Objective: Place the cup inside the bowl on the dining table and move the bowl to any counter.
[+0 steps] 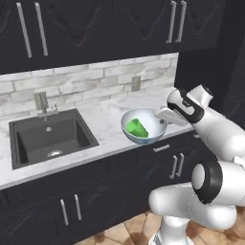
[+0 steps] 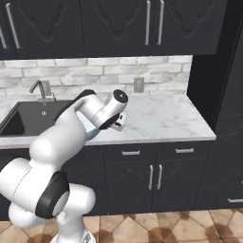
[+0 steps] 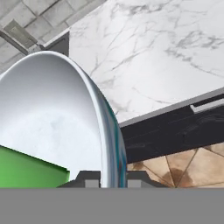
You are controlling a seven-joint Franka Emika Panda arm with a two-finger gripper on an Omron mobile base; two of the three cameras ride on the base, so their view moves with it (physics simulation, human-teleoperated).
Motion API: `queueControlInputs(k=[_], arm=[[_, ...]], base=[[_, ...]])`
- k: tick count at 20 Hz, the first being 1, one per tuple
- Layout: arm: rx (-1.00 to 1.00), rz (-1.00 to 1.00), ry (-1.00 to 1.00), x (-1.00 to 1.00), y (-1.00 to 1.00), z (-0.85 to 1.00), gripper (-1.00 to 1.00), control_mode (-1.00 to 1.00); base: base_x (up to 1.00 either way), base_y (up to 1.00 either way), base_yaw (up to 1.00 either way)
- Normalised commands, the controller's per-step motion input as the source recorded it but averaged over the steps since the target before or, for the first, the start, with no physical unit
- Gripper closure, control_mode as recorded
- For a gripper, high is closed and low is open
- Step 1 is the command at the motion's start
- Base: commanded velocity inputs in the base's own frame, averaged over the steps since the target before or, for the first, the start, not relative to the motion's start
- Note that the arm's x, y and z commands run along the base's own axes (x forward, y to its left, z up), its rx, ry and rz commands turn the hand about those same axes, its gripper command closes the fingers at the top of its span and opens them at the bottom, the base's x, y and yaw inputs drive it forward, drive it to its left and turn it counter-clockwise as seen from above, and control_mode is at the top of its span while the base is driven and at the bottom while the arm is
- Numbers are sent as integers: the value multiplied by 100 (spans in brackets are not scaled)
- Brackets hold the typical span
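While the claw (image 3: 112,180) pinches the bowl's (image 1: 153,131) rim, the cup (image 1: 137,128) inside shows partly.

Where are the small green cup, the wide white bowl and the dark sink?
small green cup (image 1: 137,128): left base view, its side wall.
wide white bowl (image 1: 154,121): left base view, white inside.
dark sink (image 1: 50,136): left base view, basin floor.

Black cabinets (image 1: 158,167), whitish brick backsplash (image 1: 81,81), dark sink (image 1: 50,136), terracotta floor tiles (image 2: 156,228).
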Motion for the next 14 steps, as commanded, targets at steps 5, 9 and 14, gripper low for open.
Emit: queueControlInputs(k=[5, 9, 14], arm=[[0, 0, 0, 0, 0, 0, 100, 100], [0, 0, 0, 0, 0, 0, 100, 100], [0, 0, 0, 0, 0, 0, 100, 100]], base=[[31, -48, 17], [49, -44, 17], [78, -26, 10]])
